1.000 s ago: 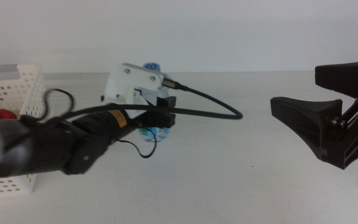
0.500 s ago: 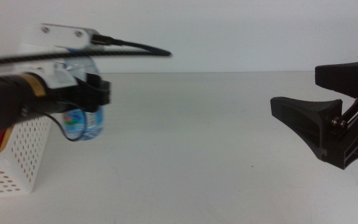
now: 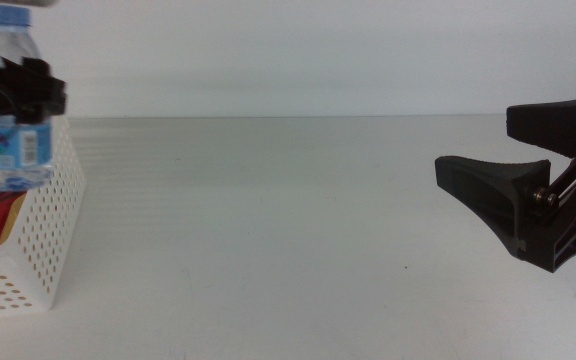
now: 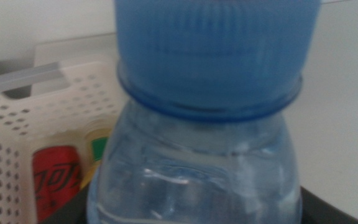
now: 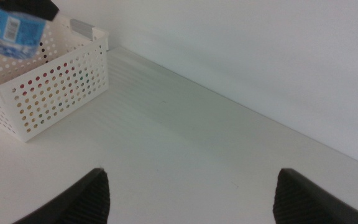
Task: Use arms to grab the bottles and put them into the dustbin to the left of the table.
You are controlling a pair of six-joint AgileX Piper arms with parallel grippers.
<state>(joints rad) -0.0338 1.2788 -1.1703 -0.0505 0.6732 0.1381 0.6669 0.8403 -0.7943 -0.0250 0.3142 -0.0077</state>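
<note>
The left gripper clamps the water bottle upright and holds it above the bin, at nine o'clock on the table. Its blue cap fills the left wrist view. Inside the bin lie the red can and the tea bottle, side by side. The right gripper waits at three o'clock, jaws spread wide, holding nothing.

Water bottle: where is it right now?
At the middle view's far left, the water bottle is upright in the left end effector, held above the white dustbin, which already holds the red can.
</note>
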